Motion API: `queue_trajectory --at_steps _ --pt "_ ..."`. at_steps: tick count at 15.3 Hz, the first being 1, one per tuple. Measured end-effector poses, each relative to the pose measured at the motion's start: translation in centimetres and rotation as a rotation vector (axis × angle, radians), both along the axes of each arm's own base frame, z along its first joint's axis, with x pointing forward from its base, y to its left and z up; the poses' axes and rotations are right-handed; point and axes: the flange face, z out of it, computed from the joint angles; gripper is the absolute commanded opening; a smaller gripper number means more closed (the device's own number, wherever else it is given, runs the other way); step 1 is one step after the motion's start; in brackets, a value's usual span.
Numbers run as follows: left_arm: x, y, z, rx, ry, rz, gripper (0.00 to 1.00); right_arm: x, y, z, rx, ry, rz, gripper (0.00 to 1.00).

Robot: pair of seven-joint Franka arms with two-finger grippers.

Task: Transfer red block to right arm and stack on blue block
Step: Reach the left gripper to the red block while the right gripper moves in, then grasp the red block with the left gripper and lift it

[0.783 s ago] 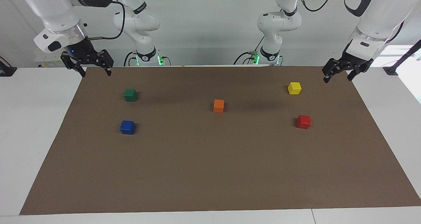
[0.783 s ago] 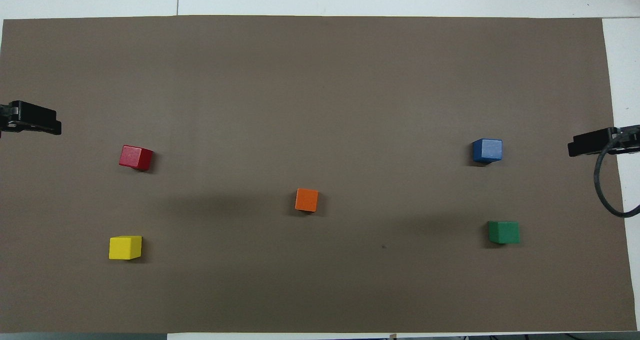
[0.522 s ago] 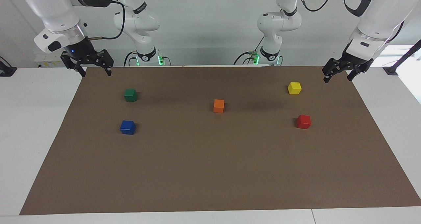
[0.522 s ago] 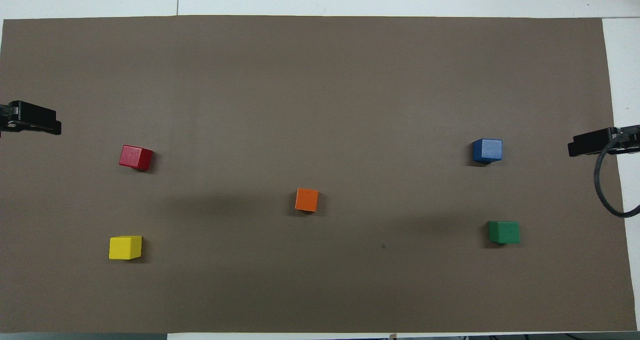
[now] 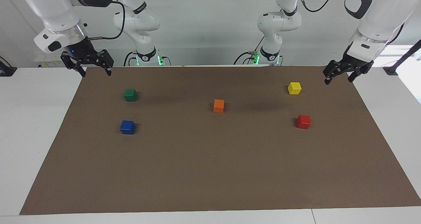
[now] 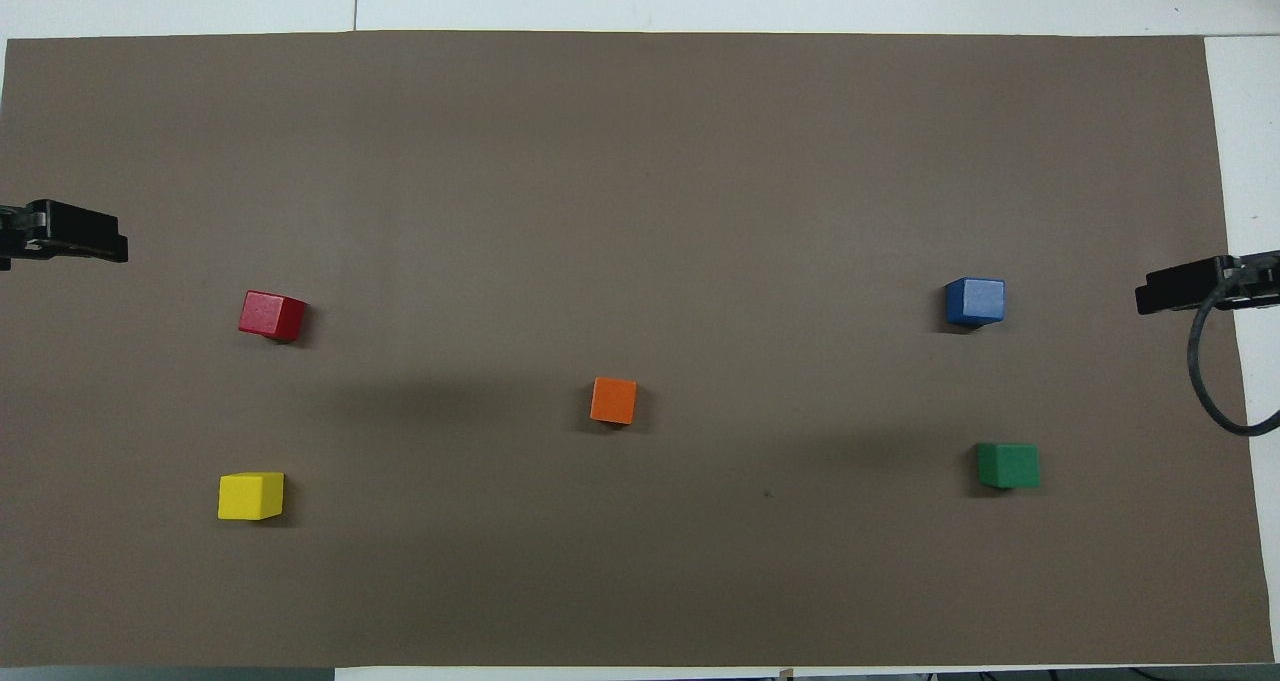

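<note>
The red block (image 5: 303,121) (image 6: 271,315) lies on the brown mat toward the left arm's end of the table. The blue block (image 5: 127,127) (image 6: 974,301) lies toward the right arm's end, about as far from the robots. My left gripper (image 5: 339,78) (image 6: 85,245) hangs open and empty above the mat's edge, nearest the red block. My right gripper (image 5: 95,73) (image 6: 1170,291), with a black cable at its wrist, hangs open and empty over the mat's edge near the green cube.
A yellow cube (image 5: 294,87) sits nearer to the robots than the red block. A green cube (image 5: 130,94) sits nearer to the robots than the blue block. An orange cube (image 5: 218,105) lies mid-mat. The brown mat (image 5: 210,171) covers most of the white table.
The left gripper has shifted slightly over the mat's edge. The right arm and all the cubes have stayed where they were.
</note>
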Motion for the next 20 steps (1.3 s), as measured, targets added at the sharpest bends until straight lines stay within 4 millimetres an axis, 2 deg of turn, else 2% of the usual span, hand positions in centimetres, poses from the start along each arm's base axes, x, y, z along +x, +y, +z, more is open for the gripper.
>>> queue_trajectory --at_steps 3,8,11,16,20 --pt "0.3 0.0 -4.7 -0.001 -0.014 -0.004 1.0 -0.4 0.2 -1.4 0.013 0.028 0.007 1.0" --pt "2.2 -0.1 -14.1 -0.004 -0.028 -0.01 1.0 -0.2 1.9 -6.6 0.162 0.024 0.011 1.0" --pt "3.4 -0.1 -18.8 -0.004 -0.013 -0.017 1.0 0.0 2.6 -9.1 0.306 0.014 0.029 1.0" --pt "3.0 0.3 -24.2 -0.004 0.003 -0.036 1.0 1.5 0.3 -14.6 0.586 -0.012 0.056 1.0" --pt "2.6 -0.2 -27.5 -0.006 0.044 -0.048 1.0 2.2 2.3 -16.9 0.809 -0.024 -0.019 1.0"
